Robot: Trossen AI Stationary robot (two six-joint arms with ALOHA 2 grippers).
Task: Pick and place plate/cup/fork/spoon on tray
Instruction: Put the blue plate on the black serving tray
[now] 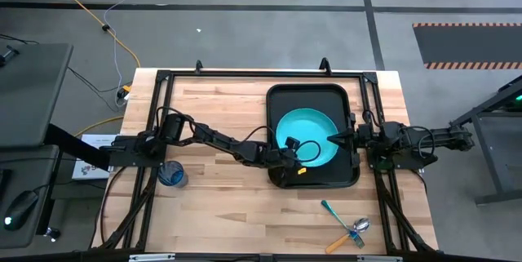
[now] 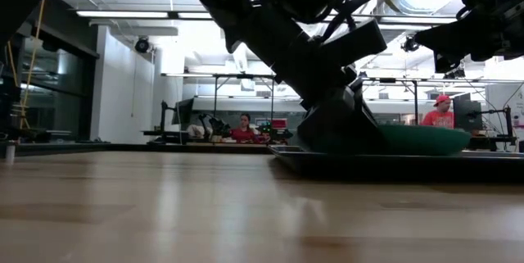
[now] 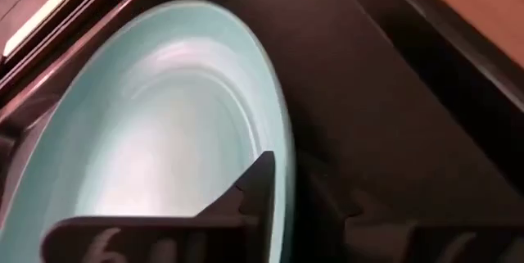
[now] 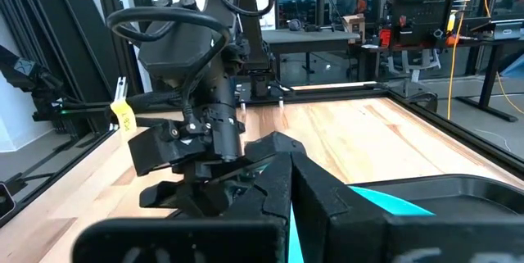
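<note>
The turquoise plate [image 1: 308, 135] lies in the black tray [image 1: 314, 95] at the table's right middle. My left gripper [image 1: 289, 157] reaches in from the left and is shut on the plate's near-left rim; it also shows in the low view [image 2: 336, 128]. My right gripper [image 1: 337, 138] is shut and empty. It hovers over the plate's right rim, well above the plate in the low view [image 2: 449, 46]. The dark-blue cup [image 1: 171, 174] stands on its base on the wood at the left. My left gripper pinches the plate's rim [image 3: 282, 160], with one finger [image 3: 258, 189] inside the plate and the other [image 3: 336, 210] outside it over the tray floor. The fingers slant down from the table's left. The plate [image 2: 422, 140] sits level on the tray.
A fork with a teal handle [image 1: 330, 210] and a spoon with an orange handle [image 1: 349, 233] lie on the wood near the front right. The far part of the tray is bare. The arms' frame rails run along the table's left and right sides.
</note>
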